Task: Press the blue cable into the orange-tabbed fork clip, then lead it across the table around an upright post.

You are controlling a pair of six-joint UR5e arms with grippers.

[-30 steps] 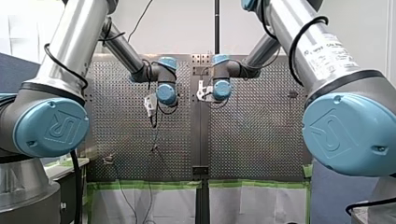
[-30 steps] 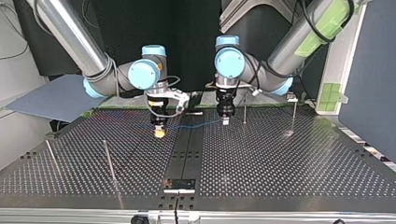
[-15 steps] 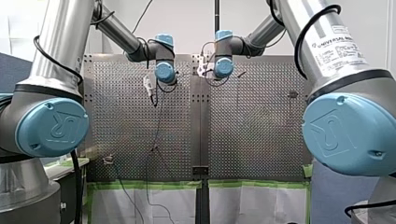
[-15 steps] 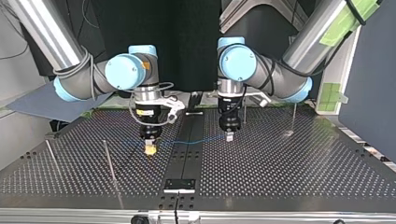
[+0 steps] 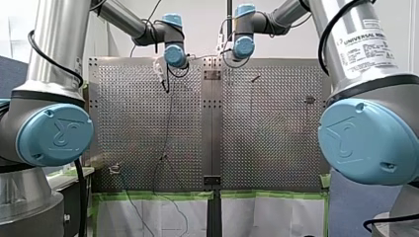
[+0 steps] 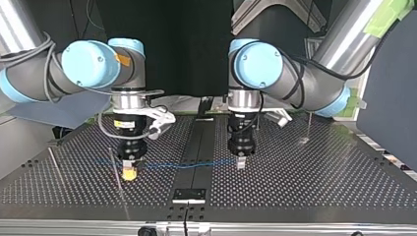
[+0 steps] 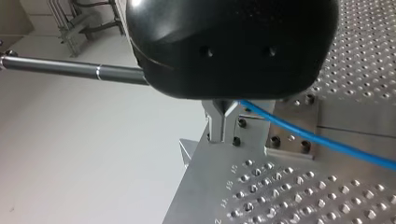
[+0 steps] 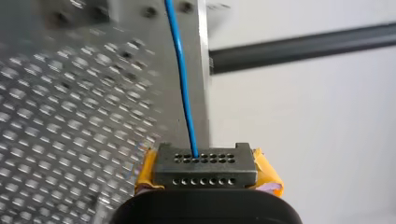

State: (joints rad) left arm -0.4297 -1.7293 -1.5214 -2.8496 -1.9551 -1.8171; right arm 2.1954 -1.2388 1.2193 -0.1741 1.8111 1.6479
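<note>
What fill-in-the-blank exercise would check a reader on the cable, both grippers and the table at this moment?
1. The thin ___ cable stretches between the two grippers.
2. At the top view's left, my right gripper has ___ pads.
3. My left gripper, black with metal fingers, is ___ on the cable.
4. Both grippers hang low over the ___ metal table.

Missing words: blue; yellow; shut; perforated.

Front view: from behind and above, facing along the reach, far off; desk (image 5: 267, 138) filling the middle.
Top view: across the desk, from above, facing the opposite way, mid range.
Left wrist view: tight on my left end effector (image 7: 223, 126), looking along it.
Right wrist view: likewise on my right end effector (image 8: 205, 163).
Shared: perforated desk in all four; blue cable (image 6: 196, 164) in top and both wrist views.
</note>
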